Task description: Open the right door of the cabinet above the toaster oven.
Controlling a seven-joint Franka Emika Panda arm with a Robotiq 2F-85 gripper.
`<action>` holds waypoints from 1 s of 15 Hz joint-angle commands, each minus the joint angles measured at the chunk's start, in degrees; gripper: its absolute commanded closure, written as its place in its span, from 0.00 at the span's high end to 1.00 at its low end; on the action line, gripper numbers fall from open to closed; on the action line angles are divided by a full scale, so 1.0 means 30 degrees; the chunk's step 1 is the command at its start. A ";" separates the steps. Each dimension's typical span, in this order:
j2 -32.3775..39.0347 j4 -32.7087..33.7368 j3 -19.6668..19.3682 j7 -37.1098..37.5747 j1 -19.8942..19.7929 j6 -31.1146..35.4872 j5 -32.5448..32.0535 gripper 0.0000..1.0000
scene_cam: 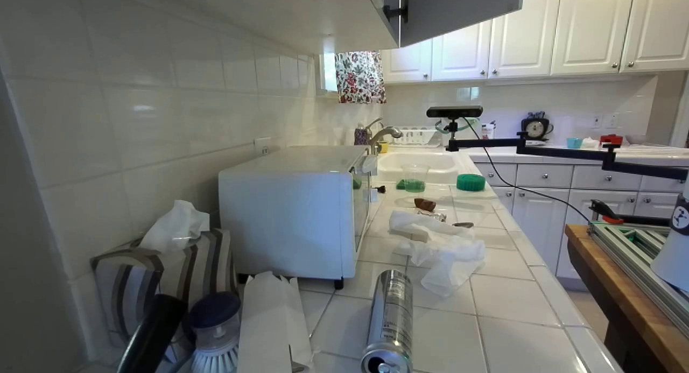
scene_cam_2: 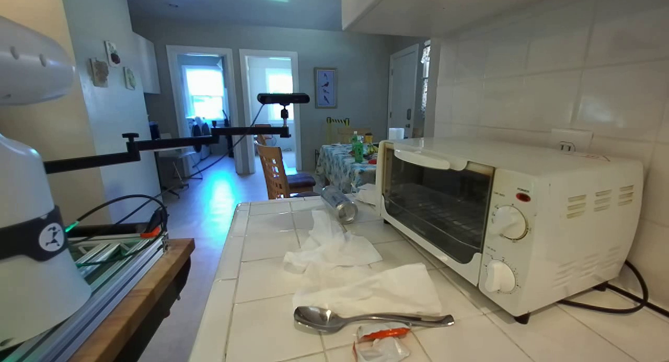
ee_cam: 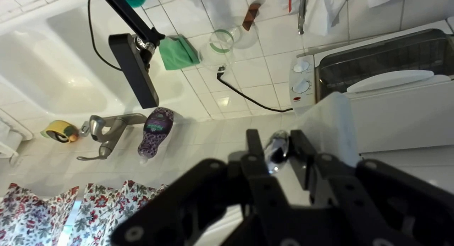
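The cabinet [scene_cam: 323, 18] shows only its lower part in both exterior views. Its right door [scene_cam: 457, 9] stands part open in an exterior view, grey inner face showing, with a black hinge [scene_cam: 395, 12] at its far edge. A dark bit at its near corner is cut off by the frame; I cannot tell if it is knob or fingertip. In the wrist view my gripper [ee_cam: 275, 132] has a finger against each side of a shiny metal knob [ee_cam: 276, 152]. A blurred pale panel beside it looks like the door's corner. The toaster oven [scene_cam: 285, 222] sits below, closed.
A black camera arm [scene_cam: 565, 151] reaches over the counter edge, its camera [scene_cam_2: 284, 98] standing up. Crumpled paper [scene_cam: 449, 254], a can [scene_cam: 391, 319] and a spoon [scene_cam_2: 324, 318] lie on the counter. A sink with a faucet [ee_cam: 117, 130] lies beyond the oven.
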 commanded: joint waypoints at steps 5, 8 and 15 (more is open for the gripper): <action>-0.0261 0.0353 -0.0732 -0.1193 -0.0593 -0.0134 -0.0578 0.76; -0.0311 0.0565 -0.0576 -0.1132 -0.0709 -0.0481 -0.0547 0.99; -0.0645 0.2637 -0.0127 -0.1694 -0.0026 -0.3508 -0.0077 1.00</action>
